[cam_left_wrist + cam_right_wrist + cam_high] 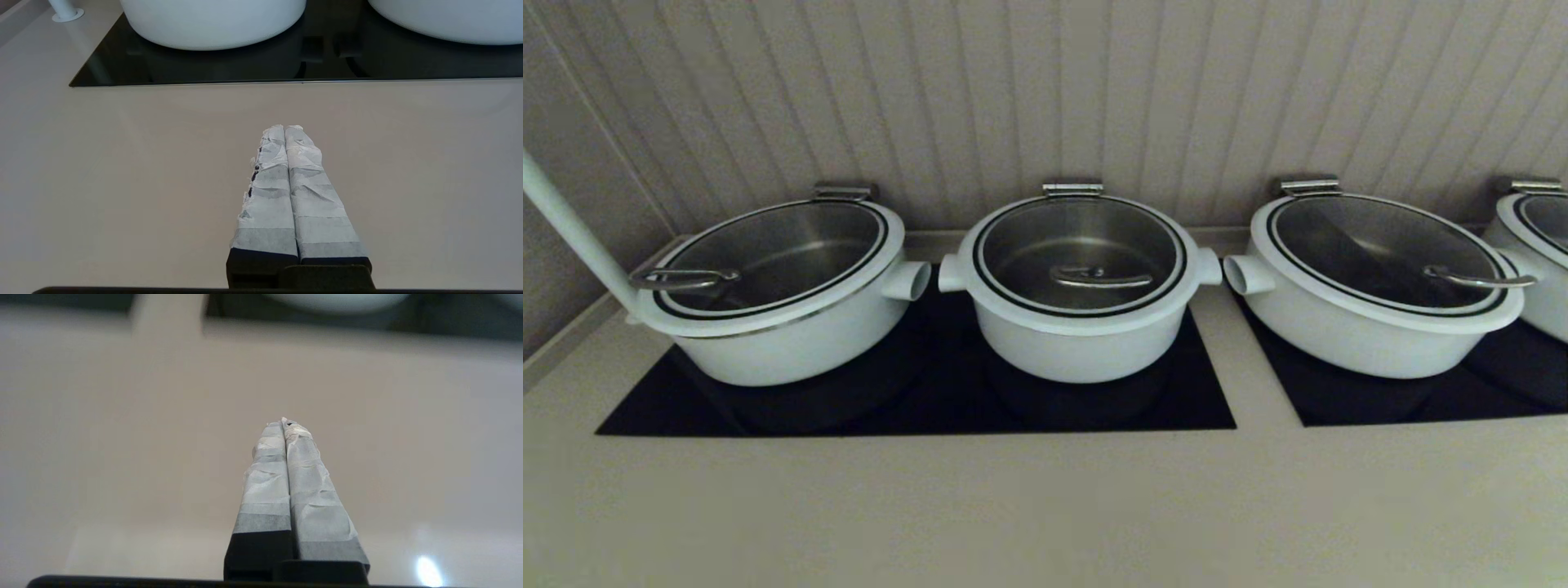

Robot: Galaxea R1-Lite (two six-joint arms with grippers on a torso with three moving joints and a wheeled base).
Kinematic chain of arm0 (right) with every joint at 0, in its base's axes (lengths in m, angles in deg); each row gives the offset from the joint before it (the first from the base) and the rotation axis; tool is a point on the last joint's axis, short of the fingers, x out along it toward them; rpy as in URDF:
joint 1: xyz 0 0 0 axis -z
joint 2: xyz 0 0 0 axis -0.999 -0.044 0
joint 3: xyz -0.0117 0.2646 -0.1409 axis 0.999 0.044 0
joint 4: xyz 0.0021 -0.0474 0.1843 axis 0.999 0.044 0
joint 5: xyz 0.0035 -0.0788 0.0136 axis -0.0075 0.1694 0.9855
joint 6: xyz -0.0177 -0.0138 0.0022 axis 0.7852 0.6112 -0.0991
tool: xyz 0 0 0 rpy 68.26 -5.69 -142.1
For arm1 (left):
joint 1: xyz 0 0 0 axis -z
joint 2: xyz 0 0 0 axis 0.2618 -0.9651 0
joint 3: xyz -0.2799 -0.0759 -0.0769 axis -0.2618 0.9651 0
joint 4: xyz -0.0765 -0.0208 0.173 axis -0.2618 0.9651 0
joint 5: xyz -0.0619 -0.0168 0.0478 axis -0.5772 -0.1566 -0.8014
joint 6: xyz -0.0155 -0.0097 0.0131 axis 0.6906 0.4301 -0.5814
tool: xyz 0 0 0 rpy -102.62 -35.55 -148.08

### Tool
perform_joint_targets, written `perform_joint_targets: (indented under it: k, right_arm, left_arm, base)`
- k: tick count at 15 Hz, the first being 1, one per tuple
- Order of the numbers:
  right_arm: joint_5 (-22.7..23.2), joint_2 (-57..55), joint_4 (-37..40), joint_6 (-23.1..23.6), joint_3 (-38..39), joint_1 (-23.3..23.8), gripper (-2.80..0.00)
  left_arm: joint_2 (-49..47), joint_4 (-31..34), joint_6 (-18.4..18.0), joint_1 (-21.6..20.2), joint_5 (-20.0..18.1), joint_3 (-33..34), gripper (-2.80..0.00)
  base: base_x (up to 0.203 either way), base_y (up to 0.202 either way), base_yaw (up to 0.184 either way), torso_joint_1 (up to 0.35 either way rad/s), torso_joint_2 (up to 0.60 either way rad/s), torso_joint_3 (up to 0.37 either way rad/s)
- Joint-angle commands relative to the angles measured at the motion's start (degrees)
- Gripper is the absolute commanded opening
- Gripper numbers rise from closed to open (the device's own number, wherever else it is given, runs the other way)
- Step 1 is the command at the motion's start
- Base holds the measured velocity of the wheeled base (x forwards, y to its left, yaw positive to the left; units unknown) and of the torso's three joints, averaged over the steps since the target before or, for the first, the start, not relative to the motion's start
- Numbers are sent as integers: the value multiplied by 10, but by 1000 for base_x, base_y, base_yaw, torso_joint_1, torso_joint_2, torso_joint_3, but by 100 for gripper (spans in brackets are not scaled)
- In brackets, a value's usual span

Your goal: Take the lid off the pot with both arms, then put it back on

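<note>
The white pot (1078, 339) with a stub handle on each side stands in the middle of the head view on a black cooktop. The glass lid (1080, 255) sits closed on it, its steel bar handle (1099, 278) broadside. Neither arm shows in the head view. My left gripper (284, 127) is shut and empty, low over the beige counter, short of the cooktop's front edge. My right gripper (282, 422) is shut and empty over the bare counter, also short of the pots.
A like white pot (776, 327) stands left of the middle one, another (1372, 327) right on a second black cooktop (1380, 400), a fourth (1539, 245) at the far right. A white post (572, 229) rises at the left. A ribbed wall runs behind.
</note>
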Motion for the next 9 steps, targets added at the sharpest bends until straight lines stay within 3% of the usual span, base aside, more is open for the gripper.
perform_joint_targets:
  k: [1,6,9]
  right_arm:
    - [-4,30,37,-8,5,-43,-280]
    - [-5,153,36,-24,5,-31,-280]
    - [-6,158,36,-33,5,-29,-280]
  left_arm:
    - [0,0,0,0,0,0,-280]
    - [0,0,0,0,2,0,-280]
    - [0,0,0,0,2,0,-280]
  base:
    - [0,0,0,0,0,0]
    - [0,0,0,0,0,0]
    - [0,0,0,0,0,0]
